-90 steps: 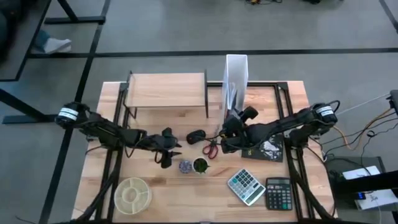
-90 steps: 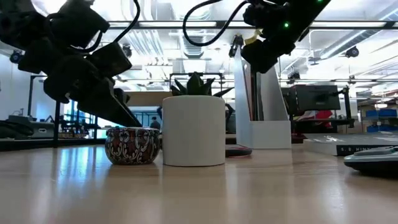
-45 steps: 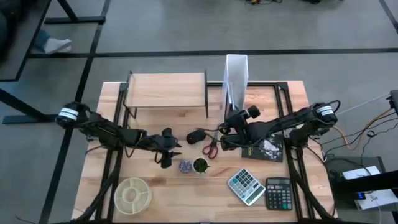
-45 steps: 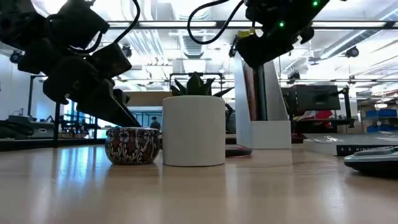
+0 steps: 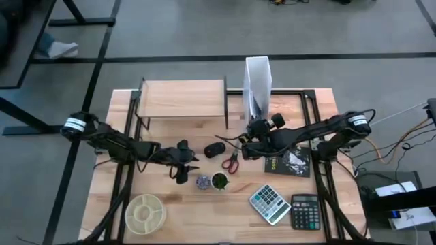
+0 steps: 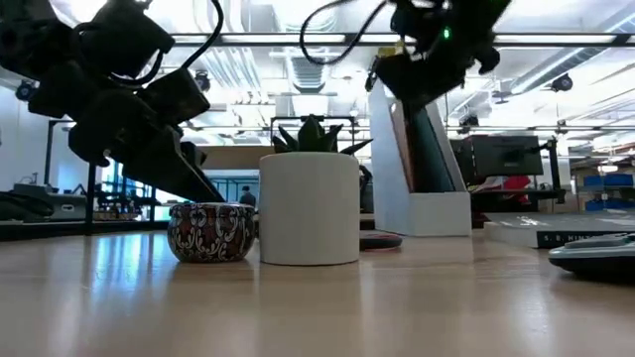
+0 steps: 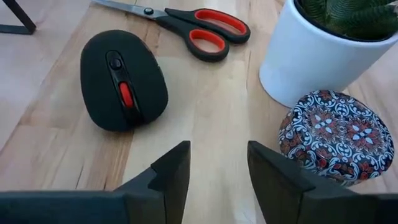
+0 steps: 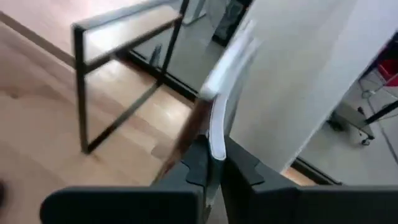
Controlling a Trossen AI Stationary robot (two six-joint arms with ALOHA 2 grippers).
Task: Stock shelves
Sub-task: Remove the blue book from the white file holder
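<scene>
Fingers of the right gripper [image 8: 210,163] are pinched on the edge of a thin white-covered book [image 8: 225,81], which rises from between them toward the centre of the right wrist frame. In the high view this gripper [image 5: 253,131] sits just right of centre, at the foot of the white file holder [image 5: 257,76]; gripping the book by its edge this way looks meant to draw it out of the holder so it can go to the shelf. In the low view the holder [image 6: 429,210] leans rather than standing square, probably tugged by the book. The left gripper [image 7: 217,163] waits with its fingers apart and nothing between them, low over the table; ahead of it lie a black mouse [image 7: 123,79], red-handled scissors [image 7: 199,26], a white plant pot [image 7: 318,55] and a patterned tin [image 7: 337,135]. In the high view it [image 5: 184,163] is left of centre. The shelf [image 5: 182,99] stands in the upper left-centre of the high frame, just left of the holder: a rectangular light-wood board on thin black legs, its top bare. Nothing looks stocked yet.
</scene>
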